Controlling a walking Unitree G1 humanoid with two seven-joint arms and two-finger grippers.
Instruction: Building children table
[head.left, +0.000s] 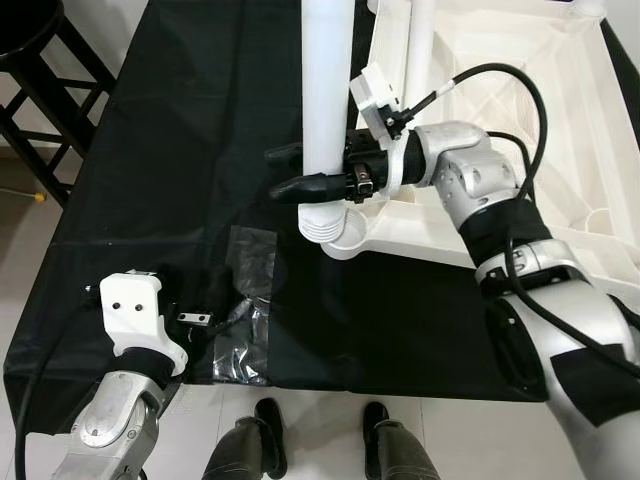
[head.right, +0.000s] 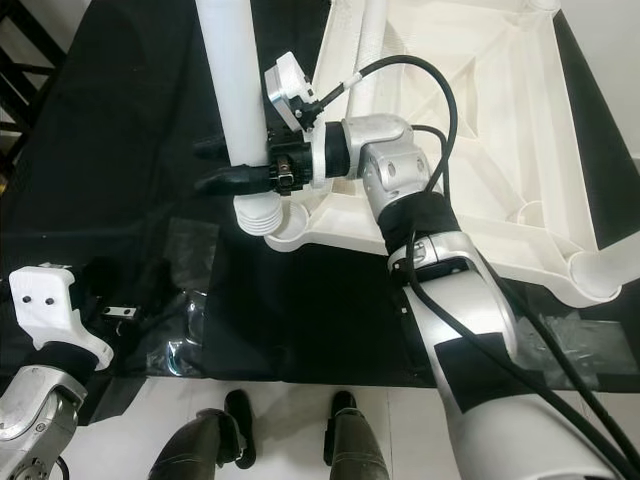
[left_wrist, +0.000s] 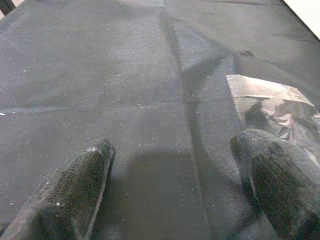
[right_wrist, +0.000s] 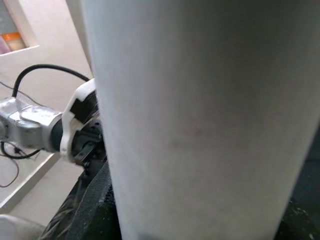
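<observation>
Around table leg, right claw

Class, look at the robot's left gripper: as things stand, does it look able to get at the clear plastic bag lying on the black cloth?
Probably yes. The left gripper hangs open just above the cloth, and the bag lies flat close beside it with nothing between. The right gripper, shut on the table leg, is well clear.

White table leg up close w/ black finger against it (silver arm behind).
</observation>
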